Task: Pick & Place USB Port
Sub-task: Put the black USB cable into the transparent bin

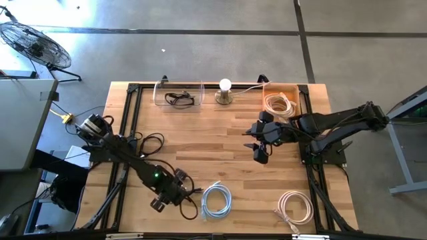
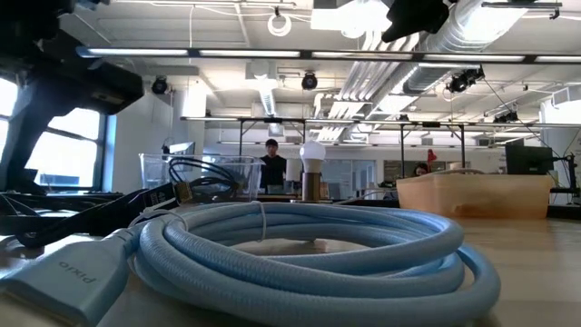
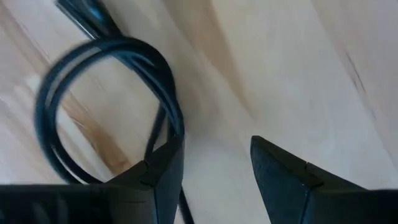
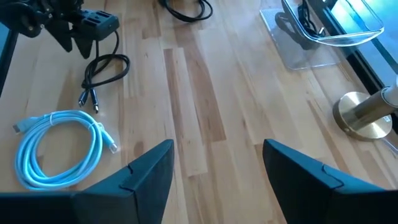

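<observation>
Low in the left half of the high view, the left gripper (image 1: pixel 175 193) stands with fingers parted over a black USB cable (image 1: pixel 189 202), one finger (image 3: pixel 163 171) touching its loop (image 3: pixel 106 93). Right of centre, the right gripper (image 1: pixel 261 153) hangs released above bare table (image 1: pixel 213 127), grasping nothing.

A floor fan (image 1: pixel 37 43) is seen at the upper left of the high view, beside a grey cabinet (image 1: pixel 23 120) at the left edge. A white bulb on a brass base (image 1: pixel 225 92) is placed at the wooden table's (image 1: pixel 220 143) upper edge. In the low view, two people (image 2: pixel 271 163) are glimpsed far behind, under ceiling ducts (image 2: pixel 472 27).
</observation>
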`<state>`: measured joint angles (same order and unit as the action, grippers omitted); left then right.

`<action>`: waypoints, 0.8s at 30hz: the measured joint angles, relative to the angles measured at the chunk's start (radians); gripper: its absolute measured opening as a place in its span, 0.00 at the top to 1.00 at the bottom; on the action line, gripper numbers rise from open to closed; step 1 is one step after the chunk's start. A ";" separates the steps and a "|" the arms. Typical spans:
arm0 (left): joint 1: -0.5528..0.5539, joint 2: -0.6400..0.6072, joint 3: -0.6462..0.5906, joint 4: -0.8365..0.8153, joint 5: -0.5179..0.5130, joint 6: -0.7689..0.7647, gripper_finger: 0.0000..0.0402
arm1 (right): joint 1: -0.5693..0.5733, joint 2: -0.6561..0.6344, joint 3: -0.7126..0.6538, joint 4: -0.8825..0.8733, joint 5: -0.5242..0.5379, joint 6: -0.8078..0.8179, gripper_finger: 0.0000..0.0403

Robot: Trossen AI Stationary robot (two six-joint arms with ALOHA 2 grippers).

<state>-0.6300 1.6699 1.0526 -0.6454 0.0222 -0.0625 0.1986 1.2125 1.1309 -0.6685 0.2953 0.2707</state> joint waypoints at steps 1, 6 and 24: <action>-0.001 0.000 -0.004 0.000 -0.008 -0.003 0.55 | 0.000 0.000 0.000 0.000 0.009 0.000 0.41; 0.002 0.000 -0.021 0.005 -0.090 0.005 0.55 | 0.001 0.000 0.000 0.000 0.035 0.015 0.41; -0.002 0.004 -0.174 0.210 -0.209 0.009 0.74 | 0.001 0.000 -0.001 0.000 0.035 0.017 0.41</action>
<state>-0.6319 1.6735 0.8785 -0.4354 -0.1865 -0.0535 0.1993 1.2125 1.1301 -0.6682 0.3302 0.2875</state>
